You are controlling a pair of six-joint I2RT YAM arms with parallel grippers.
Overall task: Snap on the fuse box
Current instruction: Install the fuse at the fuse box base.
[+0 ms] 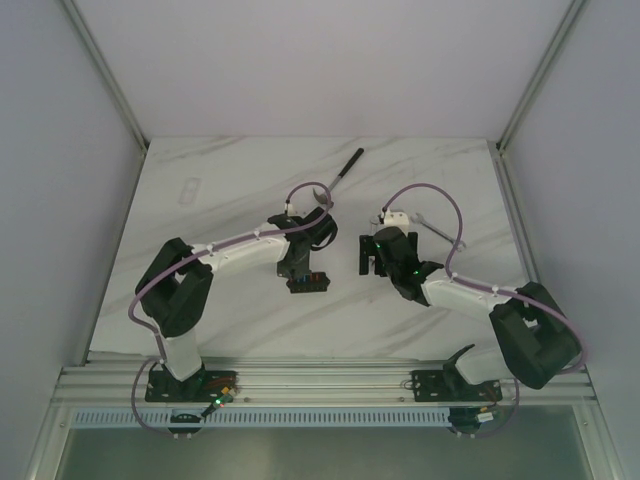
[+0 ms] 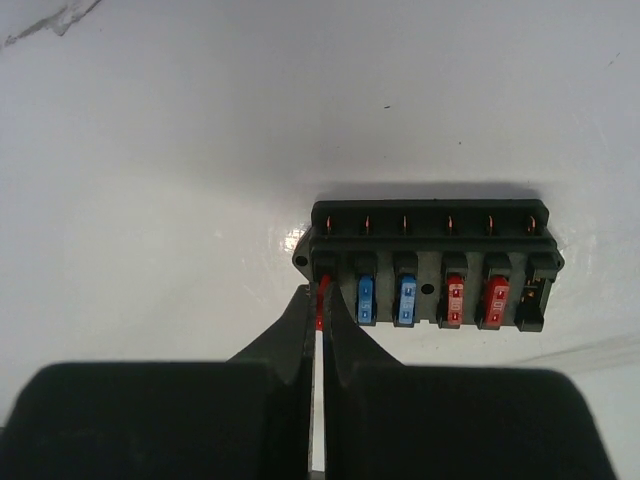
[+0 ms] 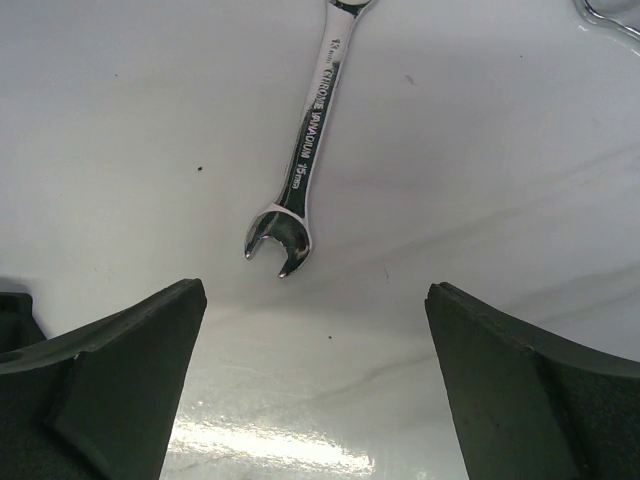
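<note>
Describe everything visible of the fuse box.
The fuse box is a small black plastic block lying flat on the white marble table, fuses facing up. Six slots hold, left to right in the left wrist view, a red fuse, two blue, two red, then a slot that looks empty. Behind them runs a row of six copper terminals, and a mounting ear with a hole sticks out at its left end. No cover is on it. The left gripper pinches the leftmost red fuse.

The fuse box (image 2: 430, 275) lies on the surface (image 1: 230, 200) at the left fingers (image 2: 290, 340) (touching their tips). The wrench (image 3: 305, 150) lies off to its right, before the right fingers (image 3: 120, 340).
</note>
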